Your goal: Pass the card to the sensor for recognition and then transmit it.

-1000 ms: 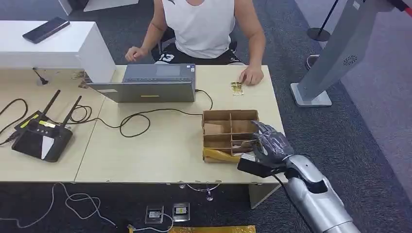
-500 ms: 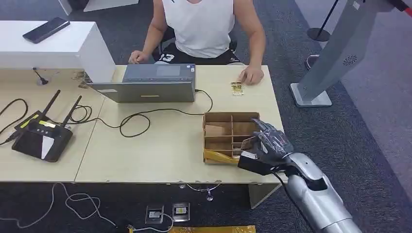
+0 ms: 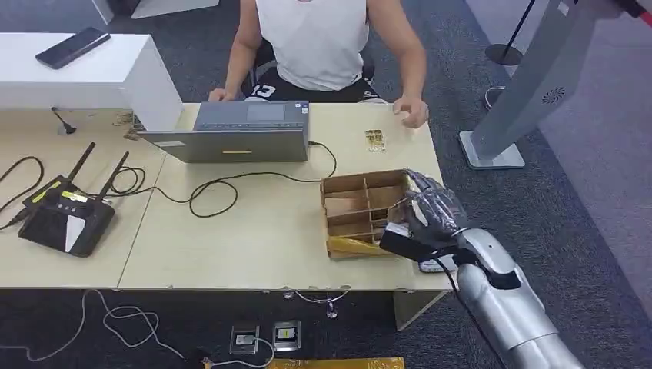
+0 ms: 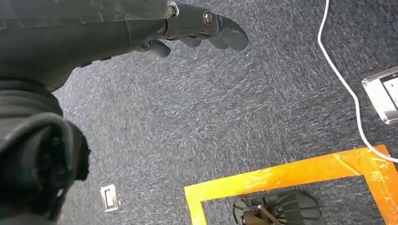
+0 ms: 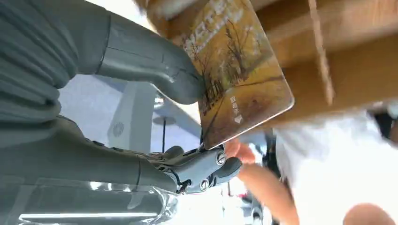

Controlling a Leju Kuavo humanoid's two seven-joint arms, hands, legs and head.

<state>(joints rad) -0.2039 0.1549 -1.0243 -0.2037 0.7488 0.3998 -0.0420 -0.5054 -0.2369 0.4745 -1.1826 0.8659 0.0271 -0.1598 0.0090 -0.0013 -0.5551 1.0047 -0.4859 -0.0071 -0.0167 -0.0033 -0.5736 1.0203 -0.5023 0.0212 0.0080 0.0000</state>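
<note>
A golden card (image 5: 239, 70) printed with trees is pinched between the thumb and fingers (image 5: 202, 168) of my right hand (image 5: 141, 61). In the head view my right hand (image 3: 433, 213) hovers over the near right corner of an open cardboard box with dividers (image 3: 361, 178) on the table. A small gold item (image 3: 375, 140) lies on the table beyond the box, with a person's hand (image 3: 414, 112) raised just to its right. My left hand (image 4: 197, 26) hangs above the carpet with nothing in its loosely bent fingers.
A person (image 3: 315, 38) sits across the table behind a grey laptop (image 3: 238, 134). A black router (image 3: 65, 219) and cables lie at the left. A grey slanted stand (image 3: 530, 84) rises at the right. Orange tape (image 4: 281, 176) marks the floor.
My right hand has moved up and slightly away from me with the card. The box has shifted slightly. The person's hand has lifted off the gold item and moved right.
</note>
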